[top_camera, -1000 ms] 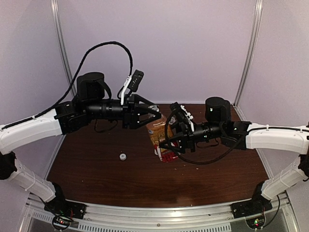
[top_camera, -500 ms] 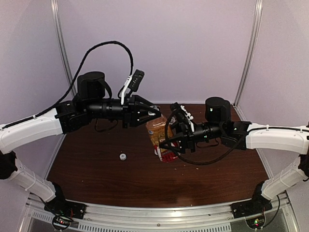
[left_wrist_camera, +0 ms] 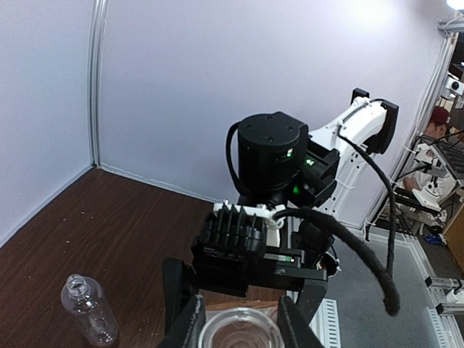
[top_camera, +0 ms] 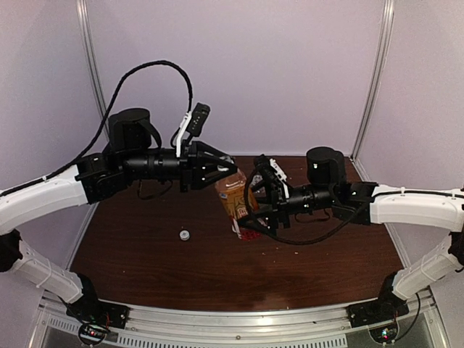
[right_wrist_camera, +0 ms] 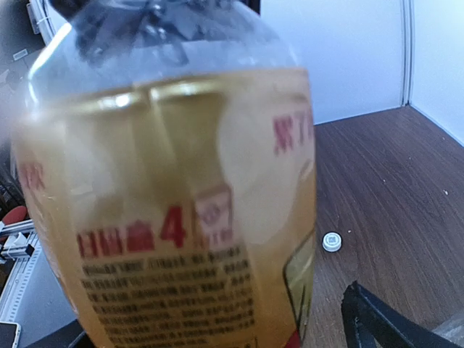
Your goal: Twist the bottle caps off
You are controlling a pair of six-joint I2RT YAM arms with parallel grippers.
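At centre of the overhead view, between the two arms: amber bottle (top_camera: 235, 201), tilted, neck toward upper left, red-labelled base toward lower right, over the bench (top_camera: 145, 254). Left end effector (top_camera: 228, 170) is clamped on the bottle's top. Its wrist view shows both fingers (left_wrist_camera: 190, 326) pinching a pale round end, which I take for the bottle's open neck. Right end effector (top_camera: 252, 221) sits low by the base, jaws apart. In its own view one finger (right_wrist_camera: 377, 319) stands clear of the bottle wall, wood showing between.

Step in hand, by my reading: passing the uncapped bottle from right gripper to left. Done well, the right jaws let go of the body before the left arm carries the bottle away, or the bottle will catch on them. Keep the neck uppermost, since there is liquid inside.

Loose cap (top_camera: 184, 234) lies on the bench lower left of the bottle, well apart. Clear bottle (left_wrist_camera: 90, 310), neck open, stands at lower left of the left wrist view.

Hard to make out:
- whether the amber bottle's base touches the bench
- the right side's other finger, cut off
- the clear bottle, not seen from overhead
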